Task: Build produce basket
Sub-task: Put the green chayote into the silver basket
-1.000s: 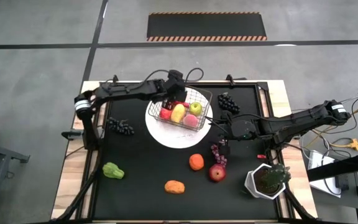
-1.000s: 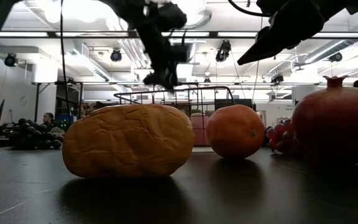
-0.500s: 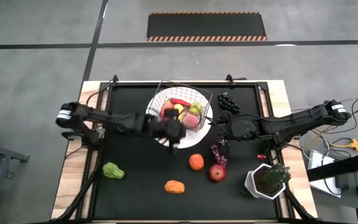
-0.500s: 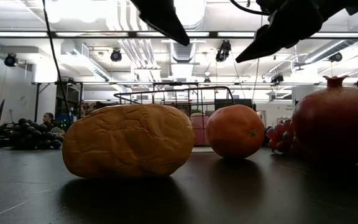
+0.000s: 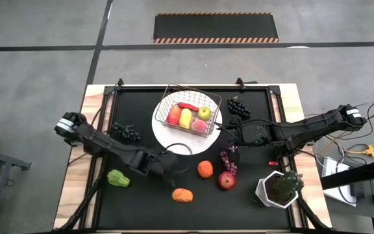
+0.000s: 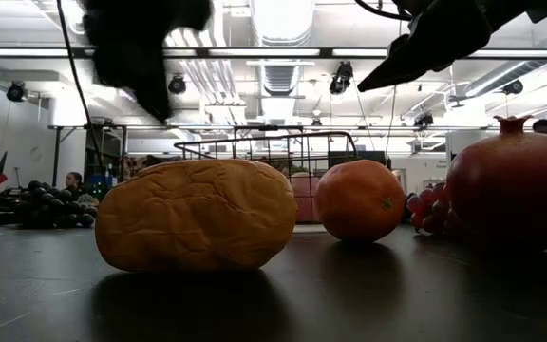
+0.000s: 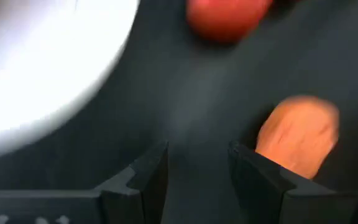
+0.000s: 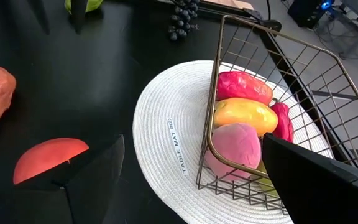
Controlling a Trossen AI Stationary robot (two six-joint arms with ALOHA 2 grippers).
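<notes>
Wire basket (image 5: 188, 116) sits on the round white mat (image 5: 167, 136), far-centre of the black bench (image 5: 141, 188). Inside: red apple, yellow mango (image 5: 186, 117), green apple (image 5: 204, 112), pink peach (image 5: 199, 126), red pepper along the far edge. In the right wrist view the same basket (image 8: 272, 93) shows the mango (image 8: 244, 115) w/ the peach (image 8: 232, 146) just beside it.

Loose produce still on the bench: dark grape bunch (image 5: 126, 132) at left, another dark bunch (image 5: 238, 106) just right of the basket, purple grapes (image 5: 228, 160) touching or nearly touching the red fruit (image 5: 226, 181), orange (image 5: 204, 169) between mat and near edge, wrinkled orange-brown piece (image 5: 182, 194) nearest the front, green pepper (image 5: 117, 178) at front left. White pot w/ plant (image 5: 279, 187) at front right.

Left claw (image 5: 164, 164) is low over the bench, just off the near edge of the mat, between green pepper and orange. In its wrist view the claw (image 7: 197, 171) has fingers (image 7: 145, 177) parted w/ bare bench between them – released, nothing held; the orange-brown piece (image 7: 298, 140) lies just beside one finger, the orange (image 7: 225, 17) farther off.

Right claw (image 5: 231, 133) hangs right of the basket, above the mat's edge, fingers (image 8: 95, 171) spread wide, empty. In the low view the orange-brown piece (image 6: 198, 214), orange (image 6: 359, 199) and red fruit (image 6: 516, 185) fill the foreground.
</notes>
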